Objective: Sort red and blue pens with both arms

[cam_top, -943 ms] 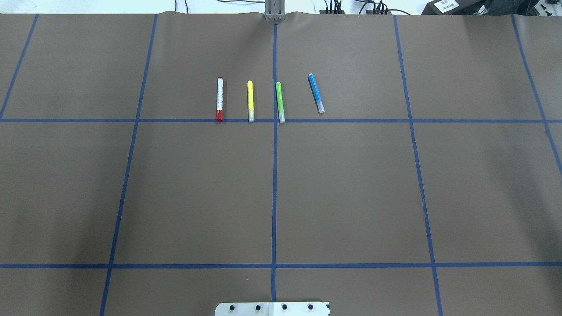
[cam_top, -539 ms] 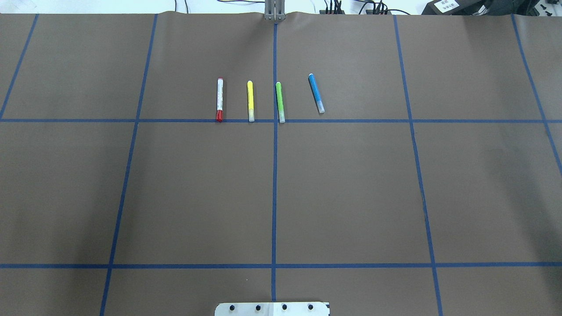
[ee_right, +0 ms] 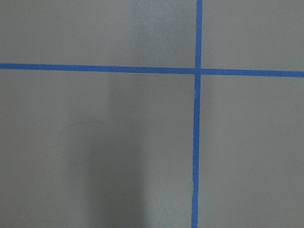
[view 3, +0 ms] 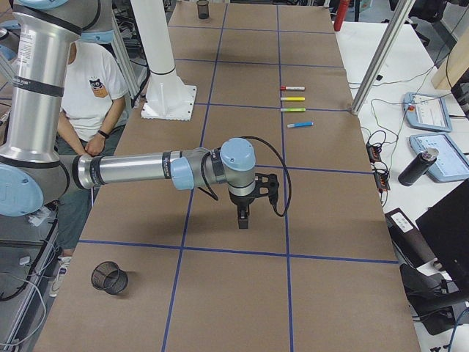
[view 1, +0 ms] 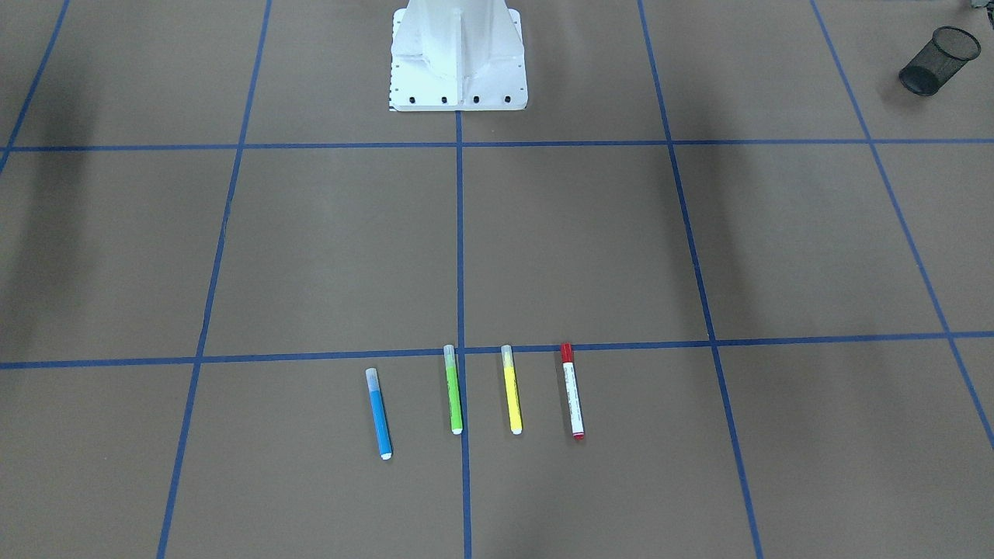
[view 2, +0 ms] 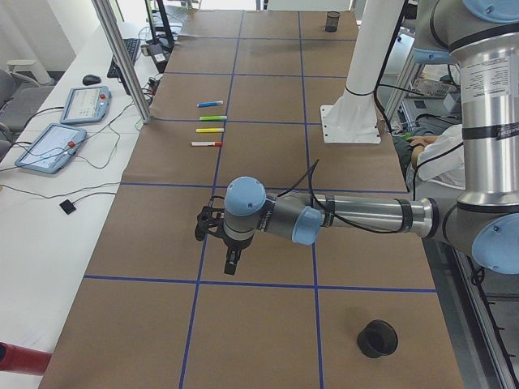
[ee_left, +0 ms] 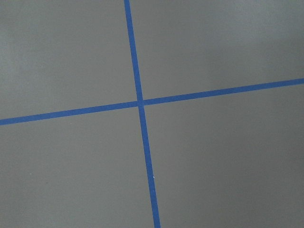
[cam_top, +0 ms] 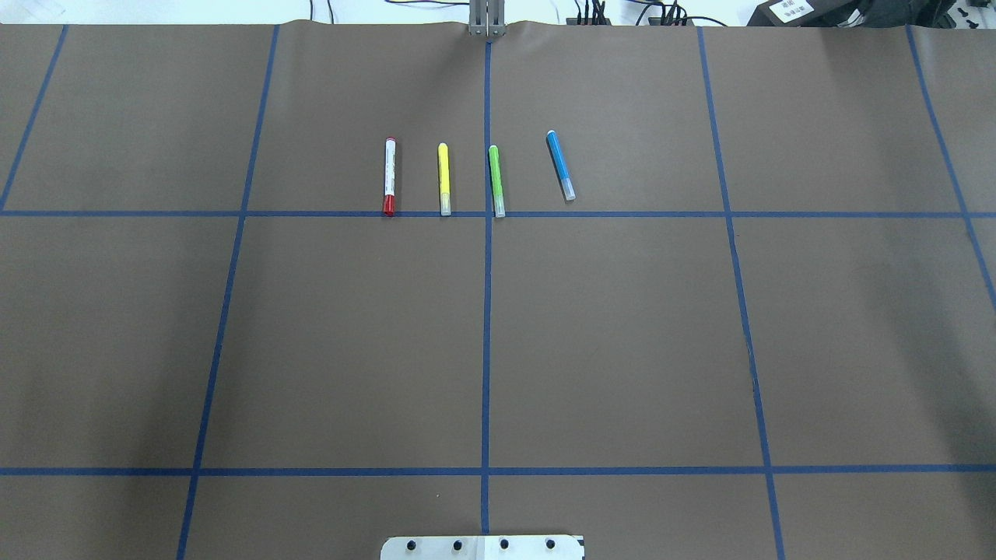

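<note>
Red pen (cam_top: pixel 390 176), blue pen (cam_top: pixel 560 166): unmoved, at the ends of the row, yellow pen (cam_top: pixel 443 179) and green pen (cam_top: pixel 496 180) between. Left gripper (view 2: pixel 233 263), right gripper (view 3: pixel 243 218): well apart from the pens; open or closed, cannot tell. Sorting unstarted.

Overhead and front cameras share the pens (cam_top: pixel 560 166) from opposite sides; wrist cameras closely face tape (ee_left: pixel 139 102).

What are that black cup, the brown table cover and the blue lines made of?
The black cup looks like wire mesh, probably metal: its wall is see-through. The table cover seems matte brown paper, faintly creased, wavy at the far edge. The blue lines look like stuck-on tape.
</note>
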{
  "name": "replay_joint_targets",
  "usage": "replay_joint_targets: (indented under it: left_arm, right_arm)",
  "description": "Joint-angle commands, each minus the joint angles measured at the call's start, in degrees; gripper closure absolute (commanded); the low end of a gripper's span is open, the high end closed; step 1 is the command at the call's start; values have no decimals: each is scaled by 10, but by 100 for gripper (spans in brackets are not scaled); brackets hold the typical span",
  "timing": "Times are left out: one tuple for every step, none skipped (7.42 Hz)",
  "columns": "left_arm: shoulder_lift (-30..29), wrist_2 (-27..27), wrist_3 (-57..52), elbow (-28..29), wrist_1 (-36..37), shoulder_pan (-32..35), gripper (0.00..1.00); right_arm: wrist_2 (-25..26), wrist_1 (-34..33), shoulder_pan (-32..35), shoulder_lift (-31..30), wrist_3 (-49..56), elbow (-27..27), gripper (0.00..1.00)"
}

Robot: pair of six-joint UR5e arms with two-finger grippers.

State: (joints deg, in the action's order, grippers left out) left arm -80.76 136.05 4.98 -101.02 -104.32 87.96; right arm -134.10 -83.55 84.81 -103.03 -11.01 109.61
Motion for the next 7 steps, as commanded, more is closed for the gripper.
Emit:
replay_joint_targets:
  left_arm:
    - [0, 0, -4, 1, -3, -6, 1]
    - [1, 0, -4, -1, -3, -7, 1]
    - [2, 1, -3, -2, -15, -9, 0]
    - [2, 0, 2, 1, -14, -10, 0]
    - [0, -1, 4, 1, -17, -16, 0]
    - [1, 0, 3, -1, -25, -17, 0]
    - [0, 1, 4, 4, -25, -19, 0]
  right_arm:
    - [-8, 17, 0, -1, -3, 2, 1]
    - [-8, 18, 0, -2, -1, 1, 1]
    - [-9, 18, -1, -1, -2, 2, 1]
    - [-7, 22, -13, 2, -4, 2, 2]
    - [-5, 22, -38, 24, -23, 2, 2]
    - [-5, 27, -67, 63, -88, 4, 2]
    - [9, 28, -122, 104, -149, 3, 2]
